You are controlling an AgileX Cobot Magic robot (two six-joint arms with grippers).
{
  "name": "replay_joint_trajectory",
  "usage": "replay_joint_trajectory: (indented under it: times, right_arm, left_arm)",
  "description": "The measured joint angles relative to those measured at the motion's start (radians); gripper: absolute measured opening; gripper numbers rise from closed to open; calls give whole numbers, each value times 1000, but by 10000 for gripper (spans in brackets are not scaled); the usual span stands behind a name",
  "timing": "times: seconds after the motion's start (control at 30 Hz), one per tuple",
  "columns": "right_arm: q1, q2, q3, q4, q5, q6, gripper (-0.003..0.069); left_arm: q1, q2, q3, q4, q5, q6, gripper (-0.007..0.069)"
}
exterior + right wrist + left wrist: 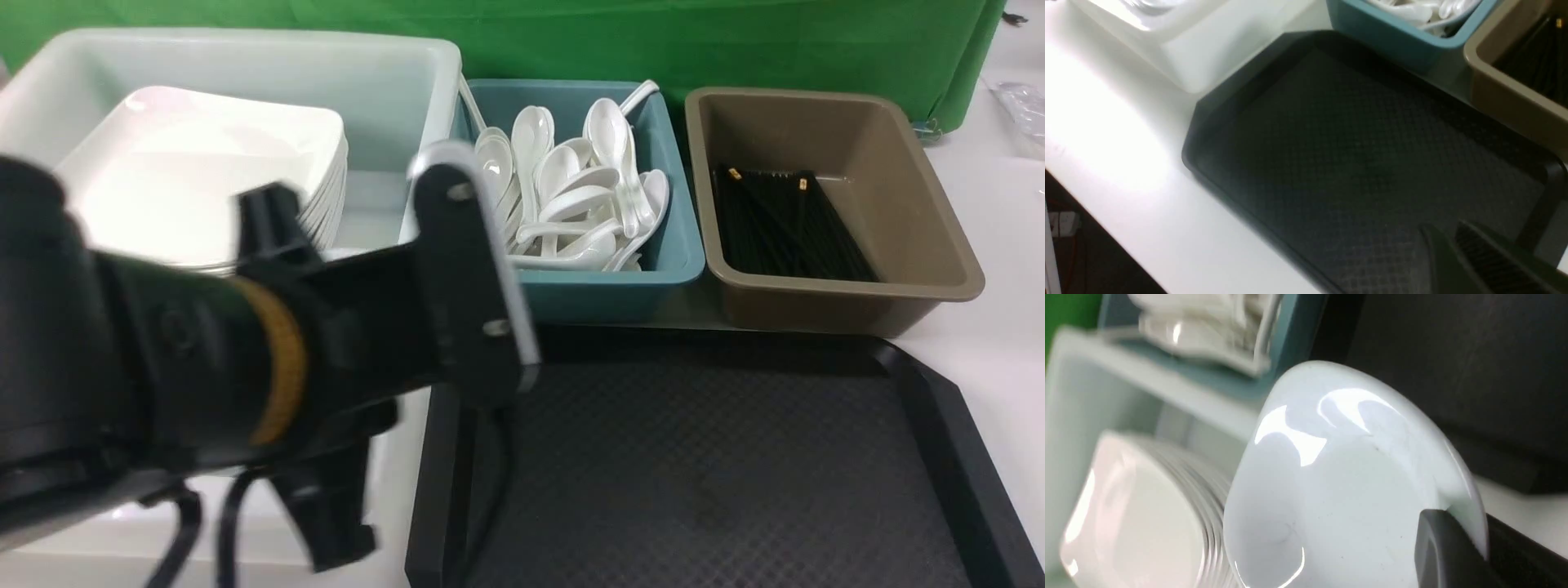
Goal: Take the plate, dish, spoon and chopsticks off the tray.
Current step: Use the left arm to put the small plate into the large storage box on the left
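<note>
Beside the plate stack [1139, 522] | dish [1339, 490] rim pinched tight in left end effector [1474, 539]

Blurry left arm [245, 359], white tub [392, 82] with plates [204, 163], blue bin [604, 286] of spoons [571, 196], brown bin [922, 204] of chopsticks [784, 220], black tray [735, 457].

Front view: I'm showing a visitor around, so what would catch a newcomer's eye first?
The blurred black left arm fills the front view's left side. The left claw grips the glossy white dish by the rim beside stacked plates in the white tub. Beyond the black tray, a teal bin brims with white spoons.
</note>
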Motion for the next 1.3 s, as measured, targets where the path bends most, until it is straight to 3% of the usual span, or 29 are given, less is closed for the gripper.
replay_joint_trajectory:
  times: [0.13, 0.23, 0.4, 0.5, 0.73, 0.97, 1.2, 1.27, 1.3]
  right_arm:
    - [0, 0, 0, 5, -1, 1, 103]
    - [0, 0, 0, 14, -1, 1, 103]
    - [0, 0, 0, 33, 1, 1, 103]
    - [0, 0, 0, 53, 3, 1, 103]
    - [0, 0, 0, 63, 20, 1, 104]
    - [0, 0, 0, 64, 71, -8, 106]
    - [0, 0, 0, 65, 92, -15, 107]
    - [0, 0, 0, 66, 94, -7, 107]
    - [0, 0, 0, 66, 94, -2, 107]
  left_arm:
    - [143, -6, 83, -2, -37, 5, 19]
    - [314, -6, 145, -63, -184, 94, 19]
    - [495, -4, 178, -208, -342, 246, 19]
    - [576, 7, 178, -217, -369, 281, 20]
    - [603, 52, 180, -353, -358, 486, 22]
    - [604, 123, 180, -356, -347, 514, 66]
    - [606, 147, 180, -364, -318, 500, 225]
    - [606, 130, 180, -387, -315, 481, 351]
    - [606, 121, 180, -401, -317, 477, 379]
